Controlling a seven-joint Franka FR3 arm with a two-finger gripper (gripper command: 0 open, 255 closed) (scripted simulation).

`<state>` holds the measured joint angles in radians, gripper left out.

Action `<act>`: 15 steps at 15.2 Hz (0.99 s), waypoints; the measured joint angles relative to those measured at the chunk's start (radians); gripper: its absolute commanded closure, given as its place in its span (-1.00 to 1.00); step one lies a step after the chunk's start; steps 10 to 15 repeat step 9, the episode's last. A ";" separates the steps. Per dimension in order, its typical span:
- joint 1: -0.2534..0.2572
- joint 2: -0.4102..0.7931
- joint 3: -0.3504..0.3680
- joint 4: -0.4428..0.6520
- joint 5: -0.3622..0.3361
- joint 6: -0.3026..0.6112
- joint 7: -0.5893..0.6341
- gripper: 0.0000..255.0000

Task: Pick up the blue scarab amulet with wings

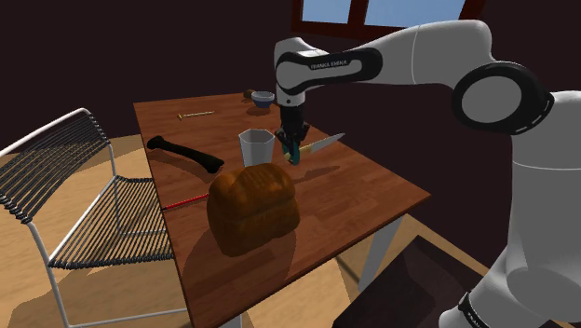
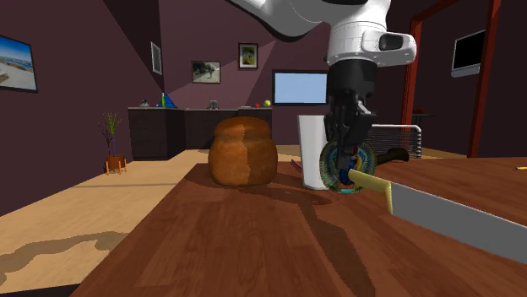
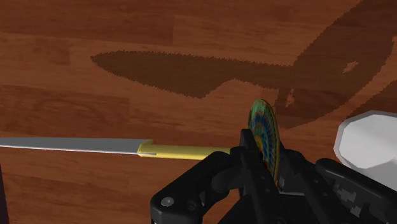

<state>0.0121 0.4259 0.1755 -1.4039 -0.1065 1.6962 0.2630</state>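
My black gripper (image 1: 290, 147) is shut on the scarab amulet (image 1: 295, 154), a round teal and blue winged disc with orange markings. In the second exterior view the amulet (image 2: 346, 167) hangs on edge under the gripper (image 2: 344, 148), just above the brown wooden table (image 2: 253, 245). The wrist view has the disc (image 3: 266, 130) edge-on, clasped between the fingers (image 3: 245, 159), with its shadow on the wood beyond. It hangs at the end of the yellow handle of a knife (image 3: 184, 151).
The knife (image 1: 322, 143) is up off the table, its handle caught at the gripper, blade (image 2: 448, 215) pointing away. Close by stand a white cup (image 1: 255, 147) and a brown bread loaf (image 1: 253, 207). A black bone-shaped object (image 1: 184, 153), a small bowl (image 1: 263, 97) and a wire chair (image 1: 74, 186) are farther off.
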 measured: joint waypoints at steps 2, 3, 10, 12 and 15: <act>0.001 0.000 0.000 0.028 0.000 -0.027 -0.001 1.00; 0.002 0.001 0.000 0.043 0.000 -0.042 -0.002 1.00; 0.007 -0.003 0.002 0.113 0.002 -0.115 -0.003 1.00; 0.007 -0.003 0.002 0.113 0.002 -0.115 -0.003 1.00; 0.007 -0.003 0.002 0.113 0.002 -0.115 -0.003 1.00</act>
